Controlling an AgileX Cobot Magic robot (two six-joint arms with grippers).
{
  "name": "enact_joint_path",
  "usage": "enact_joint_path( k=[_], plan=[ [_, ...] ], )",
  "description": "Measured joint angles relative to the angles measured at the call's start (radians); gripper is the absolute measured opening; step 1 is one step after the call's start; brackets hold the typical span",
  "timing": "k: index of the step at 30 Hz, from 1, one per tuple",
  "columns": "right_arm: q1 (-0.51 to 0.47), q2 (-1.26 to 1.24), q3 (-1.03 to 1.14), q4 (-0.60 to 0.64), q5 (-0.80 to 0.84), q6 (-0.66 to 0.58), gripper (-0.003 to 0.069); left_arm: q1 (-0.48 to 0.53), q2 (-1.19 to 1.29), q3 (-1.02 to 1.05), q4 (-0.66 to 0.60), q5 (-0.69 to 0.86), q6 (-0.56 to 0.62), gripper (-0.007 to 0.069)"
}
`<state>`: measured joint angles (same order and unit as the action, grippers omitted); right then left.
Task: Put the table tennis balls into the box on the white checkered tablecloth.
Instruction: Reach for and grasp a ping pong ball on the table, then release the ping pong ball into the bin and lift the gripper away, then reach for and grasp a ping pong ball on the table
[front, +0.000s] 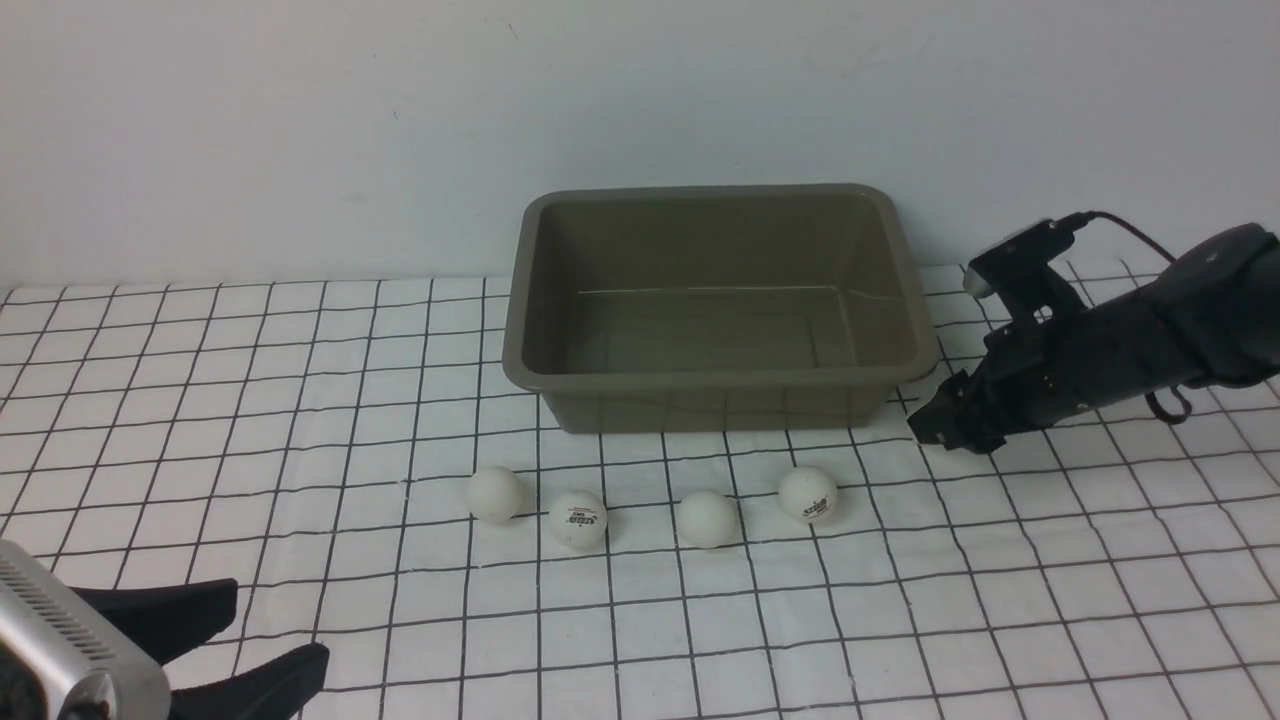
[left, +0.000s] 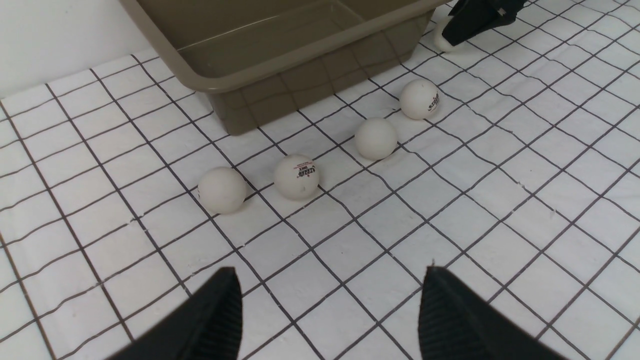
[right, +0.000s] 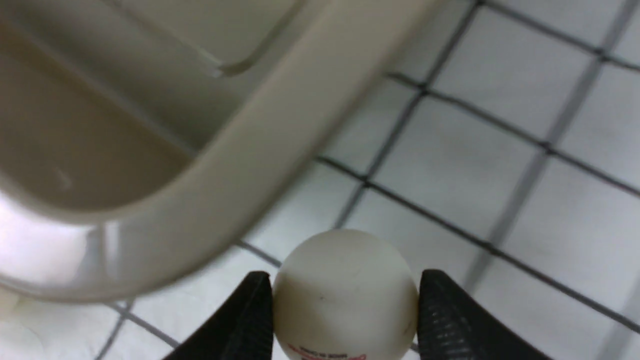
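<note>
Right end effector (right: 345, 275) clasps a table tennis ball (right: 345, 315) just beside the box (right: 240, 165)

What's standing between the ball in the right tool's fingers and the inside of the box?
Only the box itself: the ball, pinched in the right tool, sits low beside the near right corner, so the flared rim and wall are in the way. The inside looks empty, so lifting over the rim should probably do.
</note>
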<state>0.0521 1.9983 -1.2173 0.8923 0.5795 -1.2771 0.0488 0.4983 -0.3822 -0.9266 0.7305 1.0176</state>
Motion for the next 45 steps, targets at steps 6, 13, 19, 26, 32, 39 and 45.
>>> enact_joint_path(
  k=[6,13,19,26,32,39,45],
  plan=[
    [-0.082,-0.112,0.0,-0.018,-0.001,0.091,0.0337,0.0,0.0,0.0,0.0,0.005,0.0,0.0429],
    [-0.017,-0.191,-0.043,0.144,0.099,-0.035,0.0337,0.0,0.0,0.0,0.0,0.005,0.0,0.0429],
    [0.086,-0.112,-0.155,0.171,0.128,-0.055,0.0337,0.0,0.0,0.0,0.0,0.004,0.0,0.0429],
    [0.1,-0.008,-0.239,0.161,0.101,0.004,0.0437,0.0,0.0,0.0,0.0,0.004,0.0,0.0429],
    [0.061,-0.096,-0.241,0.026,0.144,0.036,0.0528,0.0,0.0,0.0,0.0,0.006,0.0,0.0429],
    [-0.029,-0.317,-0.234,-0.345,0.265,0.382,0.0531,0.0,0.0,0.0,0.0,0.006,0.0,0.0429],
    [0.005,-0.401,-0.162,-0.46,0.351,0.62,0.0531,0.0,0.0,0.0,-0.001,0.001,0.0,0.0429]
  ],
)
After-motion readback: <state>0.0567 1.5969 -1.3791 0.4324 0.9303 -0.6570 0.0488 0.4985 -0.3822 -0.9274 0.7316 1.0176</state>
